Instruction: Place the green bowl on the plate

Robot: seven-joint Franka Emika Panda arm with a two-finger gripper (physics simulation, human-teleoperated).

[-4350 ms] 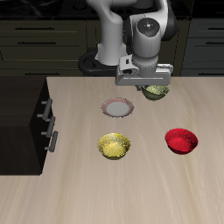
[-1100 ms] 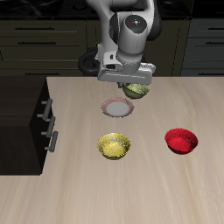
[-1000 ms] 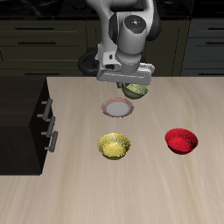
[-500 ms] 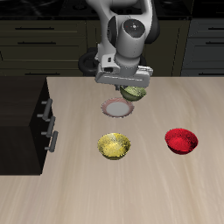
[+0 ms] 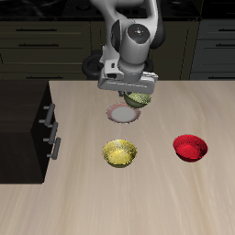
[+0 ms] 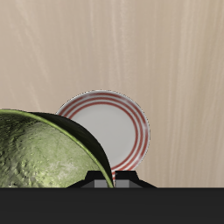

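My gripper (image 5: 135, 92) fingertips hidden behind my own wrist housing, green bowl (image 5: 139, 97) partly covered by it, plate (image 5: 122, 114) partly overlapped by the bowl, bowl (image 6: 44, 153) cut off at the wrist view's edge, grip contact unseen

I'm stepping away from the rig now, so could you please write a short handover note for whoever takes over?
Gripper: shut on the green bowl, held in the air.
Green bowl: lifted, partly over the plate but not yet centred on it.
Plate: on the table, bare, behind the yellow bowl.
Done: bowl picked up and carried to the plate.
Left: centre it over the plate, lower, release.
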